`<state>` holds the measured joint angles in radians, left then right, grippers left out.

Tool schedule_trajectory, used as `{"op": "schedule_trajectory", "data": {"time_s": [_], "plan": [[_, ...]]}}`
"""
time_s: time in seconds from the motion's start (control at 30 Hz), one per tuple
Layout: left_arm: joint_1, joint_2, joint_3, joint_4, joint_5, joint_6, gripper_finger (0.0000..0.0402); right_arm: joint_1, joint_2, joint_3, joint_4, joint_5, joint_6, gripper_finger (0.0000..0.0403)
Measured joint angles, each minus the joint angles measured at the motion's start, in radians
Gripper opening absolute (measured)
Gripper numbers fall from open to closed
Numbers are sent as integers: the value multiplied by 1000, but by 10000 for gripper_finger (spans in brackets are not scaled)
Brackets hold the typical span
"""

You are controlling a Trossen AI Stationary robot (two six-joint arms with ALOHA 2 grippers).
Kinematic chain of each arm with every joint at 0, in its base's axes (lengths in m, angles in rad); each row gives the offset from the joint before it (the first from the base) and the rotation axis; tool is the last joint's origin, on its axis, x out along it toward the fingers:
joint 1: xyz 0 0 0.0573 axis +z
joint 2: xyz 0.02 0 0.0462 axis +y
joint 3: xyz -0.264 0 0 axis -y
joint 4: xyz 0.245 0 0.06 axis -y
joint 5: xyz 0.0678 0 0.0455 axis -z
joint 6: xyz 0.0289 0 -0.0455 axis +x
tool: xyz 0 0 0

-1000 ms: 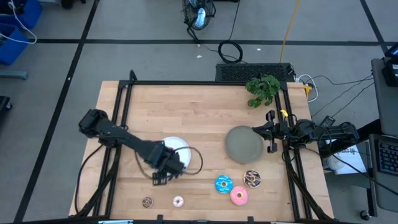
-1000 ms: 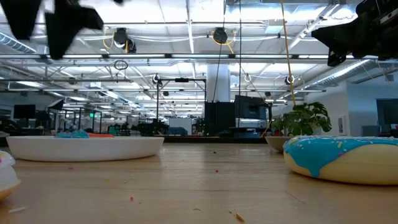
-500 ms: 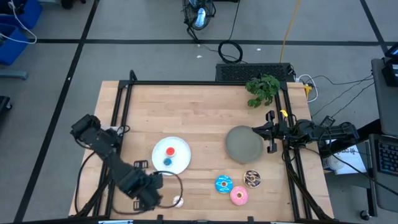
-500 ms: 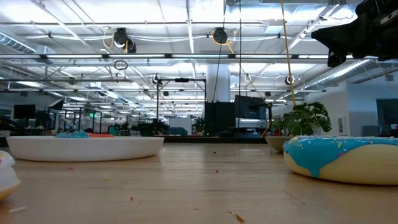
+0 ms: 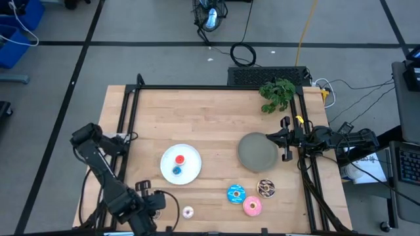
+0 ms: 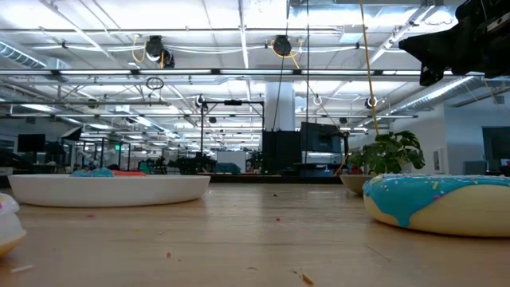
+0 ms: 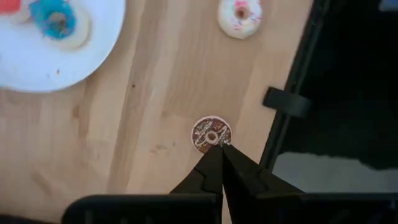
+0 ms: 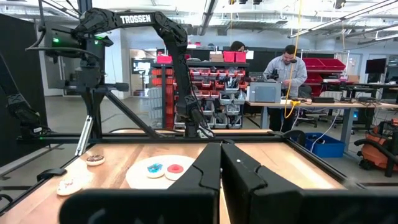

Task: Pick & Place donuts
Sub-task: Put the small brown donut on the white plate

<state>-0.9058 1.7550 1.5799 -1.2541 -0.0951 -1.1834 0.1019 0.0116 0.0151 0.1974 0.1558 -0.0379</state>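
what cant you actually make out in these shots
- High view: the tiny brown donut is partly hidden under the left gripper; both wrist views show it.
- Low view: the white plate shows its rim only, so the donuts on it barely show.
- Low view: the larger blue donut is cut off by the picture's edge.
- Right wrist view: the right gripper blocks the table's middle.

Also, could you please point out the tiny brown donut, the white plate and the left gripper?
tiny brown donut [image 7: 211, 134], left wrist view, on its ring.
white plate [image 5: 188, 172], high view, on its bare rim.
left gripper [image 7: 219, 152], left wrist view, at its closed fingertips.
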Motion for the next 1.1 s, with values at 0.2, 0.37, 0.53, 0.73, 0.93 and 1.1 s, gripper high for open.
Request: {"op": "schedule_trajectory", "data": {"time_s": [0.2,0.37,0.53,0.73,0.93,1.1], "plan": [[-12,0,-29,-7,17,-94,15,0,0,0,0,0,0,0],[-19,1,-84,40,17,-3,5,0,0,0,0,0,0,0],[-18,2,-141,73,11,5,36,0,0,0,0,0,0,0],[-8,2,-214,145,6,-98,94,0,0,0,2,2,0,0],[-9,2,-316,388,29,-92,188,0,0,0,5,3,0,0],[-42,2,-373,496,37,-69,282,0,0,0,5,4,0,0]]}}
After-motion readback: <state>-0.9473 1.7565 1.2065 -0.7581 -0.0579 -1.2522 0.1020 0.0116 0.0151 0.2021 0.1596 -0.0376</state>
